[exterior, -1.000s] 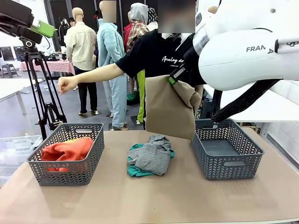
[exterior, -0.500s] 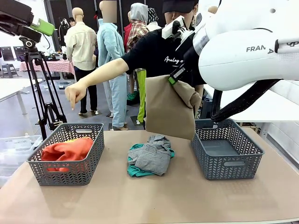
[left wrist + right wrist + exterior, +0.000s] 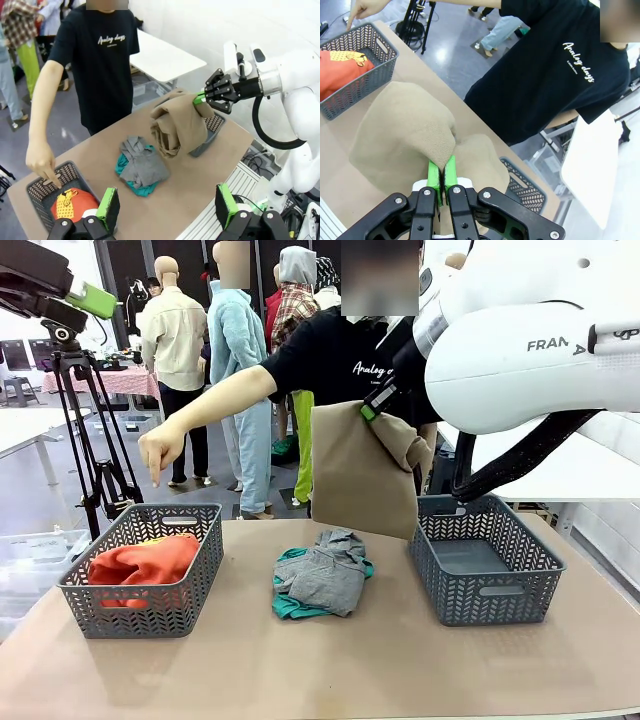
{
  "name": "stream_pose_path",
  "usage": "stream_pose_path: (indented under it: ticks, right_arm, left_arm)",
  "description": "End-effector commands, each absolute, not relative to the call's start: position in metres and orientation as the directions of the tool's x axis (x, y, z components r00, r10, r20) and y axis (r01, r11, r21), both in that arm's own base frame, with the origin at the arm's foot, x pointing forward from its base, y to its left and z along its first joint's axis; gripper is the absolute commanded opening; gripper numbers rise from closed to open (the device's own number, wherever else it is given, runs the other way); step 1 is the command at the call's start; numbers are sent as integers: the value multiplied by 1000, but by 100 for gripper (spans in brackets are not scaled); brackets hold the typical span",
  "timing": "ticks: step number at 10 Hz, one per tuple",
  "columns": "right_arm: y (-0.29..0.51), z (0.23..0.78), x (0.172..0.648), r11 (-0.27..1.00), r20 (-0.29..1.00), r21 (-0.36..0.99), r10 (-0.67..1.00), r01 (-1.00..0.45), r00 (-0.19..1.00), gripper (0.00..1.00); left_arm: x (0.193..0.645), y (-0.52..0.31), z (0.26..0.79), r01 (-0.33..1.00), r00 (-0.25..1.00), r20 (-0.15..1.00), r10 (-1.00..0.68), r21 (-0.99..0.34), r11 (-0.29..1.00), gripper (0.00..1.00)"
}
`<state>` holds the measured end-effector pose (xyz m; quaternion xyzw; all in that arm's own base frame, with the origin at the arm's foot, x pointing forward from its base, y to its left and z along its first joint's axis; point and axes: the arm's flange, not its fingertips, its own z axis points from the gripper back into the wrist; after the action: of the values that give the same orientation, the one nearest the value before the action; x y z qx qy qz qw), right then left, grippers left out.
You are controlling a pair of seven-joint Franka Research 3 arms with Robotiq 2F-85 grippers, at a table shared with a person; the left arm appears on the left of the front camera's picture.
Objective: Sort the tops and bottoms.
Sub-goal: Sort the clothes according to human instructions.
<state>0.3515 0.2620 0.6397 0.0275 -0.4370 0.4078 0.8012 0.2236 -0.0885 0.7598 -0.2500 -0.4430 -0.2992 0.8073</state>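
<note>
Table (image 3: 320, 680); right end effector (image 3: 441, 171) clamps tan T-shirt (image 3: 360, 475)

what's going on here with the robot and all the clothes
The right gripper is shut on the tan T-shirt, holding it up above the table. The person's hand points down at the left basket, where the orange-red T-shirt lies. The grey top and teal top sit piled mid-table. The left gripper is open and holds nothing.
</note>
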Motion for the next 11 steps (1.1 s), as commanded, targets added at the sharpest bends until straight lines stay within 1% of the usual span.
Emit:
stream_pose_path:
  ticks: [1, 8, 9, 11]
  right_arm:
    - [262, 644, 349, 675, 724, -311, 624, -669, 293, 0]
    - [262, 640, 352, 666, 723, -312, 629, -677, 285, 0]
    - [270, 641, 360, 637, 750, -304, 618, -708, 234, 0]
    - [299, 651, 375, 576, 809, -327, 580, -749, 92, 0]
  left_arm:
    - [223, -89, 760, 723, 424, 866, -265, -147, 675, 100]
    - [223, -89, 760, 723, 424, 866, -265, -147, 675, 100]
    - [223, -89, 760, 723, 424, 866, -265, -147, 675, 100]
    - [223, -89, 760, 723, 424, 866, -265, -147, 675, 100]
